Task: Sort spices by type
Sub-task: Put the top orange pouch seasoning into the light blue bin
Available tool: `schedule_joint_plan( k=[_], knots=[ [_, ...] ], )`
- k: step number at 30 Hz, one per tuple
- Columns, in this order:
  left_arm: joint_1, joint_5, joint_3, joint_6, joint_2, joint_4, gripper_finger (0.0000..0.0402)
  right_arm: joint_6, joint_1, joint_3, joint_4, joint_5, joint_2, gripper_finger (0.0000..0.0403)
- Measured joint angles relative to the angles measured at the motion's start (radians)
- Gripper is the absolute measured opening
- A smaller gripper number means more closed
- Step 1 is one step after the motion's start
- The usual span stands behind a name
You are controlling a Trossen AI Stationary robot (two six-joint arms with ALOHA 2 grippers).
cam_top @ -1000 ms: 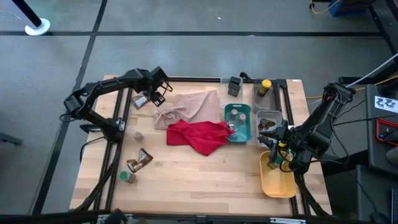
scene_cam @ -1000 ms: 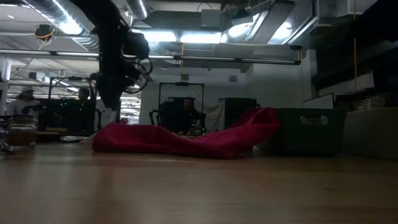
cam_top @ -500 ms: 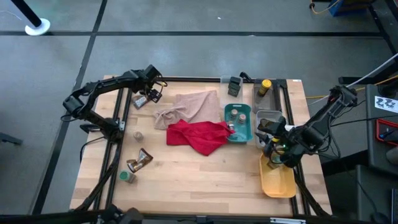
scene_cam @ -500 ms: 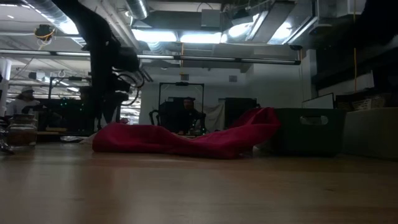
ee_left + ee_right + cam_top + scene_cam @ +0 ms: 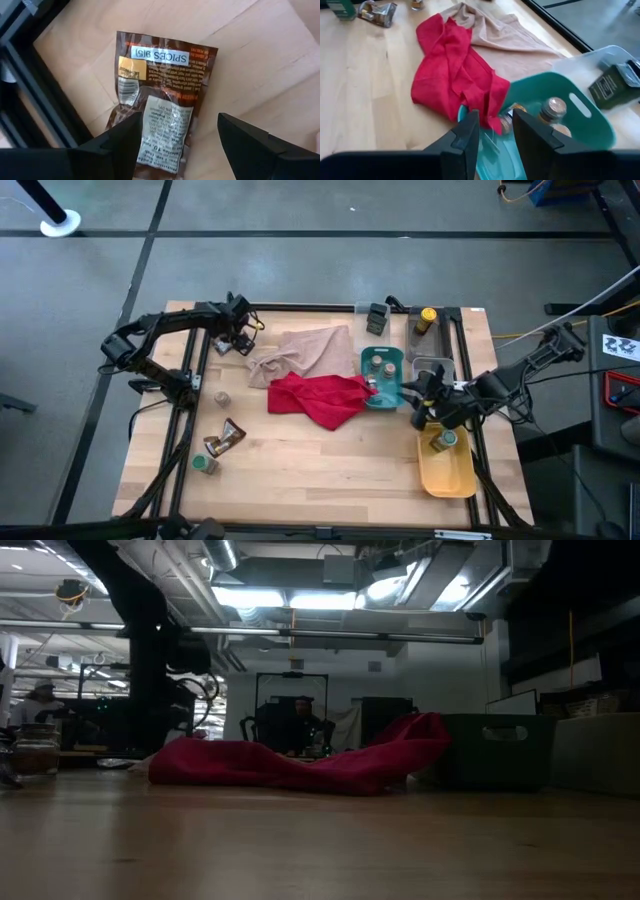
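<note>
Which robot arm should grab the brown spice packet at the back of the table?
Probably the left. Its tool is open right above the brown spice packet, while the right tool is far across the table by the teal tray.

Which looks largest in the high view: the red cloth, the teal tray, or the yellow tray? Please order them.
1. Red cloth, clearly the largest.
2. Yellow tray: it looks larger than the teal tray, though cloth and arm partly cover them.
3. Teal tray.
</note>
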Motion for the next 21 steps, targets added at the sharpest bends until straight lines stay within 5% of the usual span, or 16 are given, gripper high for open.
schedule_joint_plan(
  k=[21],
  knots=[
    [0.035, -0.010, -0.042, -0.059, 0.000, 0.098, 0.0241, -0.275, -0.207, 0.000, 0.169, -0.201, 0.000, 0.0120]
  ],
)
